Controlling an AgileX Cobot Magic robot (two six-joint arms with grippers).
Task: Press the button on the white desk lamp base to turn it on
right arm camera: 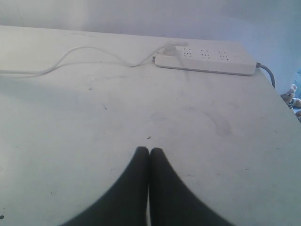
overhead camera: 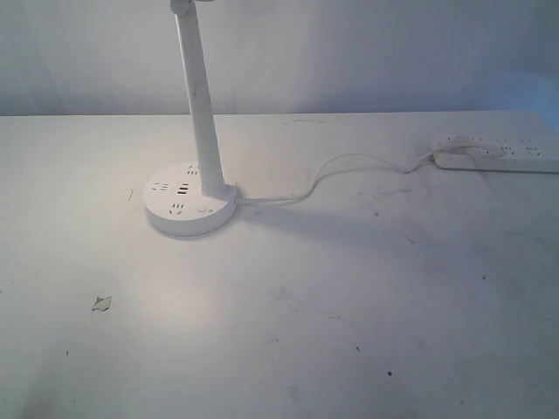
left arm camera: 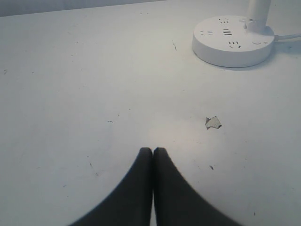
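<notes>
Standing on the desk [overhead camera: 367,332], left of centre in the exterior view, the white desk lamp base [overhead camera: 162,202] is seen with its stem [overhead camera: 199,96] rising from one edge; the button [overhead camera: 203,208] is set flush in its top, just beside the stem's foot; the left pincer [left arm camera: 153,150] is held closed on nothing, well apart from the base; the right pincer [right arm camera: 149,150] is likewise closed, with the power strip [right arm camera: 207,61] and cord [right arm camera: 70,52] lying beyond it.

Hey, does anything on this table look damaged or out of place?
One thing: a small ragged fleck lies on the table near the white desk lamp base, either loose debris or chipped surface. The table also shows dark specks and scuffs.
</notes>
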